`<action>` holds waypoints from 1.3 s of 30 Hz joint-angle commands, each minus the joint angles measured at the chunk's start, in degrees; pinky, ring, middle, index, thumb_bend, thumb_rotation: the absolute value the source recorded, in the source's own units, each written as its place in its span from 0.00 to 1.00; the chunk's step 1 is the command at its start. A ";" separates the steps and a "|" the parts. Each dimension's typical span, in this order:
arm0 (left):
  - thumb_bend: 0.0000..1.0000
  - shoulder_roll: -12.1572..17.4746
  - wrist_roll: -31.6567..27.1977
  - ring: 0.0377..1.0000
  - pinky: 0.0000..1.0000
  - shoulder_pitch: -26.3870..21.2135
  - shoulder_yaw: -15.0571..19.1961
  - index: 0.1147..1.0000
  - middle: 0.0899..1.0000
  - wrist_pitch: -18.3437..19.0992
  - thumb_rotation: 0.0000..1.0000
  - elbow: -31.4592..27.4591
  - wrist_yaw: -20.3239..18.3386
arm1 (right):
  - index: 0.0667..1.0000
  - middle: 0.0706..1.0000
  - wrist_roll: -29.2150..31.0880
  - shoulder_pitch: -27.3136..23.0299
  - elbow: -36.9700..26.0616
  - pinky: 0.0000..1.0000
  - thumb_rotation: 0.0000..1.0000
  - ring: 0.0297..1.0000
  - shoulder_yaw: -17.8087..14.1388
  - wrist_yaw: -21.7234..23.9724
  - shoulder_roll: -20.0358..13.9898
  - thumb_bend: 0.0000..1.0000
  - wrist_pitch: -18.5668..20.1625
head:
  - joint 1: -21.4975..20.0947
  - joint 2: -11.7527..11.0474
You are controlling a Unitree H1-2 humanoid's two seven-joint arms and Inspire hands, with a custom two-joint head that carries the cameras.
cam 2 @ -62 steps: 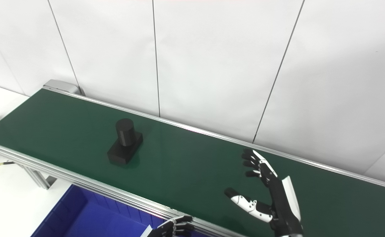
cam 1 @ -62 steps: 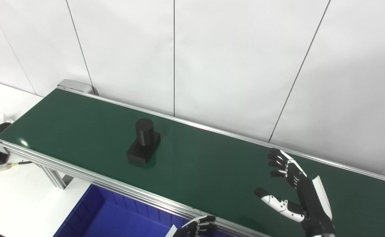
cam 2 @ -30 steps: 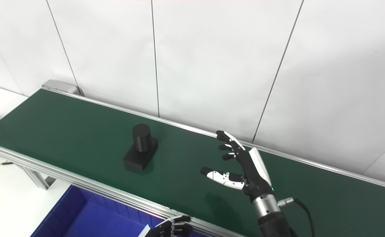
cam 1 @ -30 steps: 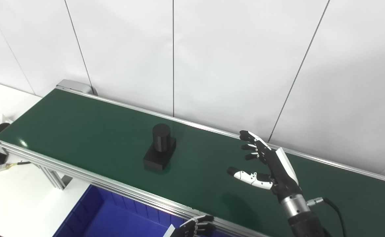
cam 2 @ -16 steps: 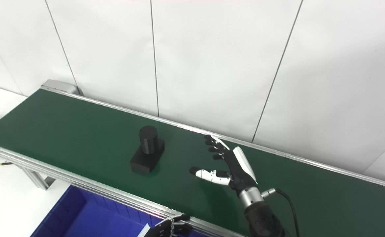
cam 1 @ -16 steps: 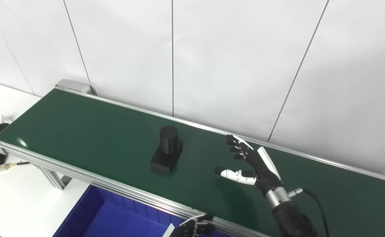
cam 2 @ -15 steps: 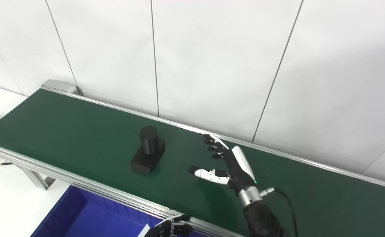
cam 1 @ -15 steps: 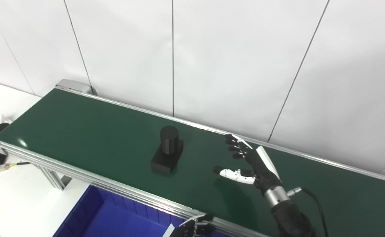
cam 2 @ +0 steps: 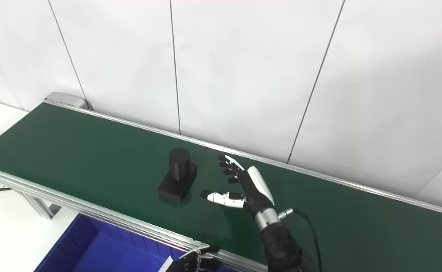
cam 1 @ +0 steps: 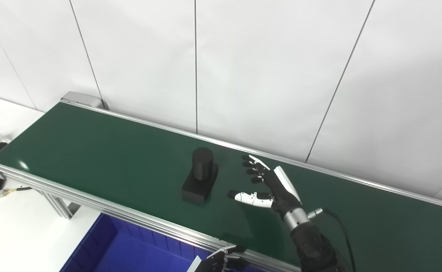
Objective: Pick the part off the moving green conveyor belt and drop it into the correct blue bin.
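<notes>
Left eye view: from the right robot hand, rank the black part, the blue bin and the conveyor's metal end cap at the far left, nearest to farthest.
From the right robot hand, open over the belt:
1. Black part, just to its left on the belt, not touched.
2. Blue bin, below the belt's near rail, lower left.
3. Metal end cap, at the belt's far left corner.

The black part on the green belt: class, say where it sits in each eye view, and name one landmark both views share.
Left eye view: the black part sits just left of centre, on the green belt, left of the open right robot hand.
Right eye view: the black part sits further left of centre, beside the same hand.
Shared landmark: the belt's silver end cap, upper left.
</notes>
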 commanded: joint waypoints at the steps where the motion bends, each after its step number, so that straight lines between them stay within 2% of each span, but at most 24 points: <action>1: 0.84 -0.76 0.11 0.68 0.62 -0.76 -0.26 0.78 0.71 -2.05 0.60 -0.60 0.56 | 0.90 0.86 -0.68 -3.32 0.56 0.74 0.36 0.83 0.43 -2.07 1.61 0.68 -3.82 | 0.00 0.07; 8: 0.85 -1.25 0.42 0.68 0.62 -0.98 -0.47 0.77 0.71 -2.05 0.60 -0.09 0.99 | 0.90 0.87 -1.81 -5.44 6.06 0.76 0.38 0.86 1.26 -4.79 2.58 0.70 -5.06 | 0.22 0.00; 15: 0.85 -1.44 0.90 0.68 0.61 -1.00 -1.23 0.78 0.71 -2.05 0.61 0.02 1.72 | 0.88 0.88 -3.45 -7.02 8.66 0.77 0.37 0.87 2.06 -7.84 3.27 0.71 -5.54 | 0.45 0.17; 25: 0.85 -1.85 0.99 0.68 0.61 -0.95 -2.06 0.77 0.71 -2.05 0.60 -0.10 2.47 | 0.86 0.86 -4.20 -9.09 12.78 0.77 0.34 0.85 2.54 -9.87 4.51 0.74 -6.87 | 1.34 0.35; 32: 0.85 -2.04 0.68 0.68 0.61 -0.86 -2.48 0.77 0.71 -2.06 0.60 -0.18 2.66 | 0.85 0.84 -4.51 -9.50 13.40 0.75 0.36 0.83 2.40 -10.96 5.30 0.77 -6.88 | 1.47 0.57; 39: 0.87 -2.24 1.03 0.68 0.61 -0.55 -2.76 0.77 0.71 -2.06 0.61 -0.33 3.18 | 0.85 0.81 -4.48 -9.45 12.92 0.71 0.32 0.79 2.54 -11.26 5.89 0.77 -6.30 | 1.67 0.78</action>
